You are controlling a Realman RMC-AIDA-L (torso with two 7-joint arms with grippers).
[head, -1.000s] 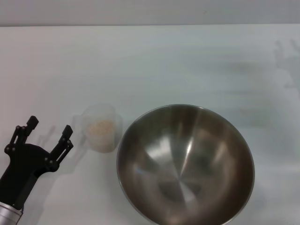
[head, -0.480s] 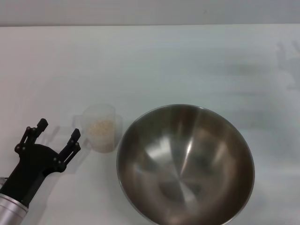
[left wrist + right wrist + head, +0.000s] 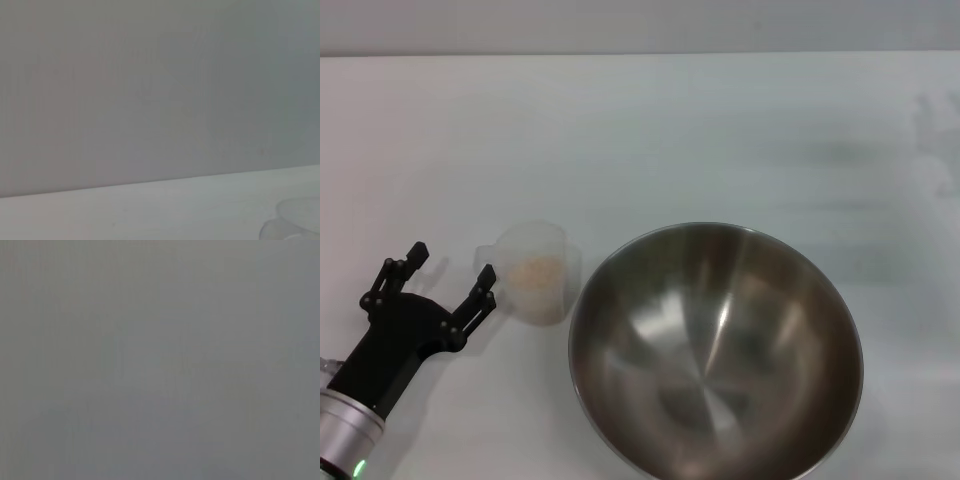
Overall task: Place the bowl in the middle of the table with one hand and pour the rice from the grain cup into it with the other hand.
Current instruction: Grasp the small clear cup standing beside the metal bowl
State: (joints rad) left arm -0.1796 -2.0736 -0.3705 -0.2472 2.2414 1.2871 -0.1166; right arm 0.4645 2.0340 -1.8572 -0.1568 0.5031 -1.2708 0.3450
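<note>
Steel bowl [image 3: 715, 352] sits on the white tabletop [image 3: 650, 130], the grain cup [image 3: 533, 272] of rice [image 3: 535, 271] just beside it. The left gripper [image 3: 450, 271], jaws open, hovers next to the cup's handle. The right gripper is out of view.

Silver bowl [image 3: 716, 350], black tool [image 3: 451, 272]

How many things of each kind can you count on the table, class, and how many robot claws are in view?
Steel bowl: 1
Plastic grain cup holding rice: 1
Robot claw, the left claw, open beside the cup: 1
Total: 3
The right claw is out of view.
</note>
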